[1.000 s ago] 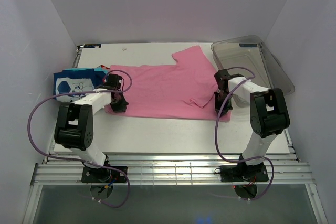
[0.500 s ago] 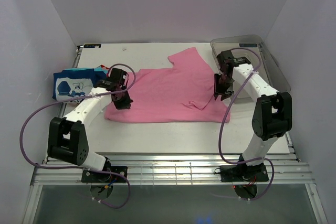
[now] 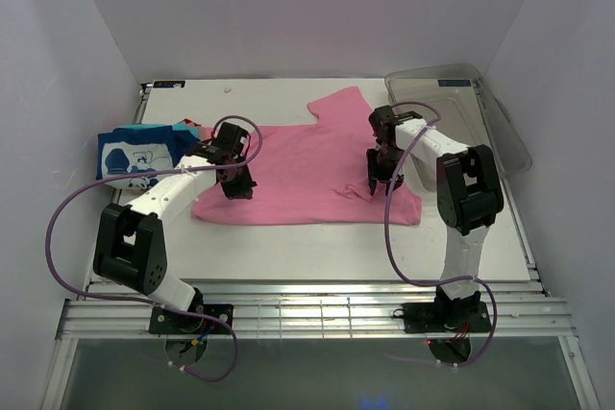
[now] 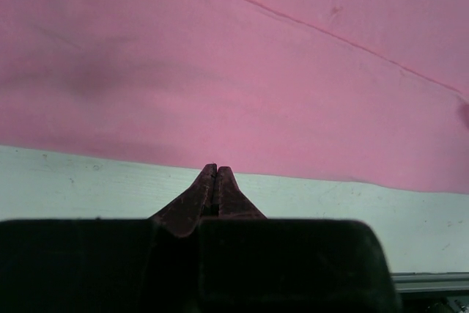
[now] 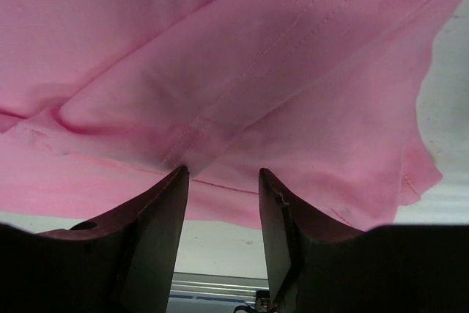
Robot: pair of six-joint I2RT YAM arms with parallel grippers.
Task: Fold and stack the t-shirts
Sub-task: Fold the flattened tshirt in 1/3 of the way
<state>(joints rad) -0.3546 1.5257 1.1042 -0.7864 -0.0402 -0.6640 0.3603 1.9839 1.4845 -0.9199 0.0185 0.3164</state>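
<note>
— Dark tips of the left hand (image 4: 217,170) are pressed together on nothing; the right hand (image 5: 223,181) is held apart just over the pink tee (image 3: 298,165), which is spread on the worktop (image 3: 336,247).

— Folding is judged barely begun; an edge must be gripped next. The folded pile (image 3: 135,156) lies left and the bin (image 3: 500,122) right; no obstacle is seen.

The pink t-shirt (image 3: 298,165) lies mostly flat, with one sleeve folded in at its right. Just left sits a folded stack (image 3: 135,153) — blue with white print on top.
</note>
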